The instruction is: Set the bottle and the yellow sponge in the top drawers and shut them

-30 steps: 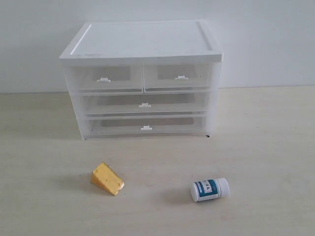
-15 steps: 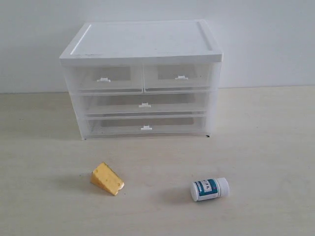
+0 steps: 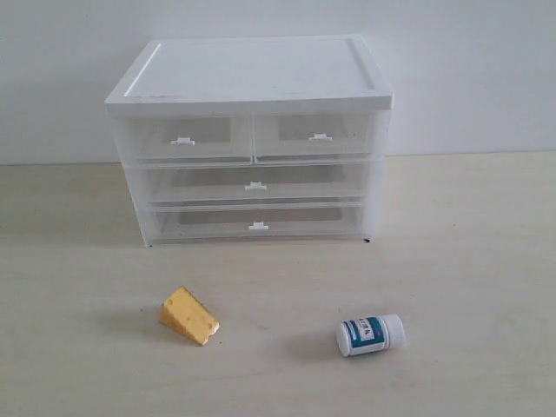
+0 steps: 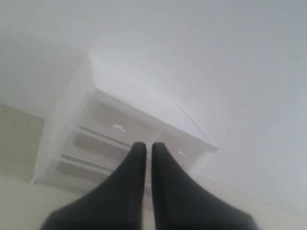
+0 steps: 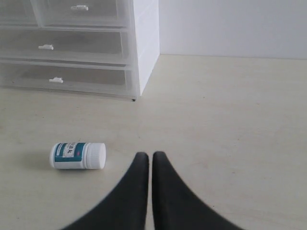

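1. The cabinet (image 3: 252,74) stood at the back edge of the tabletop (image 3: 469,261). Both top drawers (image 3: 213,143) were pushed in, with their small tab handles (image 3: 321,136) facing the front.
2. The bottle (image 3: 371,335) lay on its side near the front edge, right of the middle. The yellow sponge (image 3: 188,315) sat near the front edge, left of the middle, well apart from the bottle.
3. The left gripper (image 4: 145,148) had its fingers pressed together on nothing and pointed toward the cabinet. The right gripper (image 5: 146,158) was likewise clenched and empty, near the bottle but clear of it.
4. Risk: lying on its round side, the bottle would likely roll if one finger touched it before the other.
5. Risk: the tab handles offered little to catch. A finger could slip off, or the pull might drag the light-looking cabinet forward rather than slide a drawer out.
6. Against the earlier exterior pictures, no change: sponge, bottle and drawers sat where they were.
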Motion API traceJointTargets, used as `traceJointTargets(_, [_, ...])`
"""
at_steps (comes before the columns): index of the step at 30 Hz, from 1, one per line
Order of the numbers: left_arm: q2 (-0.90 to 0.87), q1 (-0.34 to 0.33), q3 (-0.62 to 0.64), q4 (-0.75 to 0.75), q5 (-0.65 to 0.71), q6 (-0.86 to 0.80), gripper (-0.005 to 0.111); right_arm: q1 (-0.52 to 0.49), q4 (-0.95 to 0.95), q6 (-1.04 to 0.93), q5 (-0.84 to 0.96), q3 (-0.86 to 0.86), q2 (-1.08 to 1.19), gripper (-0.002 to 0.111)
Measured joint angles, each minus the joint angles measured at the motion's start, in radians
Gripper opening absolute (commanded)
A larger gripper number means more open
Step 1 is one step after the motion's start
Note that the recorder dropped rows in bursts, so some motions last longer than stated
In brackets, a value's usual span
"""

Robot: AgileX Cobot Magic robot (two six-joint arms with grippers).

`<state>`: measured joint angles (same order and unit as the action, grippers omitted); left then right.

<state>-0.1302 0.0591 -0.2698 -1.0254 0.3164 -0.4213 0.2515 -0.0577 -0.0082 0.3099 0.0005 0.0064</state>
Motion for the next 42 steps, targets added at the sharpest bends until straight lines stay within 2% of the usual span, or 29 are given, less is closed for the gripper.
traceJointTargets(4, [-0.153,0.0,-0.031,-0.343,0.157,-0.384,0.004,0.0,0.0,0.008,0.0,0.0,0.0,0.0])
traceJointTargets(7, [-0.292,0.0,-0.04,-0.483,0.305,-0.612,0.004,0.0,-0.011,0.022,-0.026,0.0,0.0,0.0])
traceJointTargets(9, [-0.391,0.0,-0.04,-0.548,0.364,-0.738,0.004,0.0,-0.123,0.127,-0.083,0.0,0.0,0.0])
traceJointTargets(12, [-0.525,0.0,-0.04,-0.637,0.404,-0.888,0.004,0.0,-0.393,0.339,-0.154,0.0,0.0,0.0])
traceJointTargets(14, [-0.621,0.0,-0.044,-0.68,0.428,-0.958,0.004,0.0,-0.492,0.437,-0.2,0.0,0.0,0.0])
traceJointTargets(20, [-0.919,0.0,-0.115,-0.7,0.444,-1.022,0.004,0.0,-0.568,0.527,-0.398,0.0,0.0,0.0])
traceJointTargets(25, [-1.135,0.0,-0.253,-0.7,0.446,-1.035,0.004,0.0,-0.532,0.534,-0.44,0.0,0.0,0.0])
traceJointTargets(28, [-1.239,0.0,-0.348,-0.704,0.452,-1.038,0.004,0.008,-0.431,0.527,-0.424,-0.03,-0.001,0.0])
traceJointTargets(33, [-1.384,0.0,-0.485,-0.712,0.501,-1.038,0.004,0.042,-0.112,0.518,-0.435,-0.127,0.015,0.0])
traceJointTargets(38, [-1.461,0.0,-0.544,-0.714,0.567,-1.038,0.004,0.048,-0.039,0.522,-0.458,-0.189,0.205,0.0])
traceJointTargets(42, [-1.486,0.0,-0.579,-0.714,0.572,-1.038,0.004,0.096,-0.02,0.537,-0.455,-0.26,0.477,0.0])
